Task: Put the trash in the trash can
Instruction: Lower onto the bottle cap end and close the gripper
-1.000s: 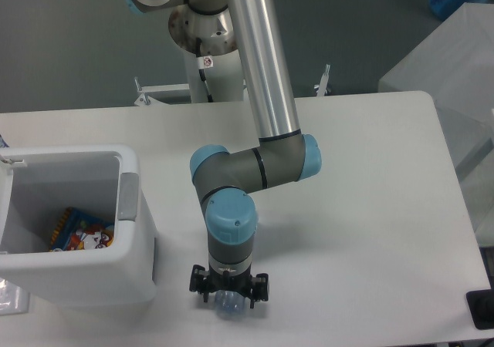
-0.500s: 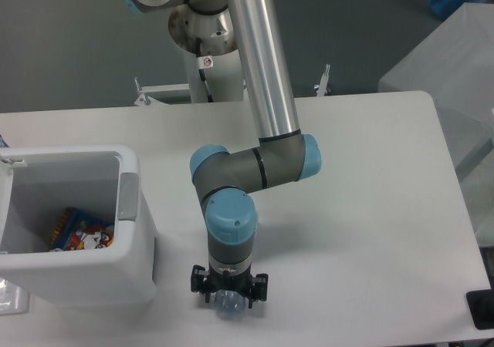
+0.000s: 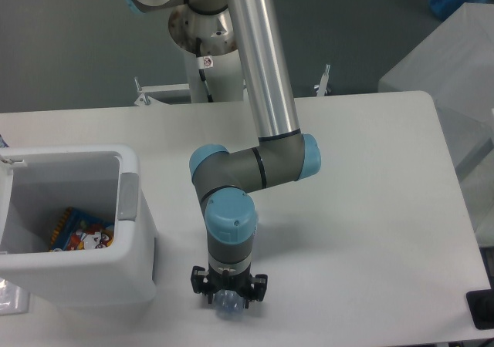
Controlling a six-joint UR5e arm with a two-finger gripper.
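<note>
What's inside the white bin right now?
The blue snack packet lies at the bottom of the white bin. The near wall hides the rest of the floor.

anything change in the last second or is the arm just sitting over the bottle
The gripper's fingers have begun closing around the bottle. The gripper hangs at the same spot over the crushed clear bottle near the table's front edge, at most a hair's shift. The blue snack packet still lies inside the white trash can.

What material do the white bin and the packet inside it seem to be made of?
The white bin looks like moulded plastic: thick rounded walls, smooth matte surface. The packet seems to be printed plastic film, judging by its bright colours; its finish is too small to tell.
</note>
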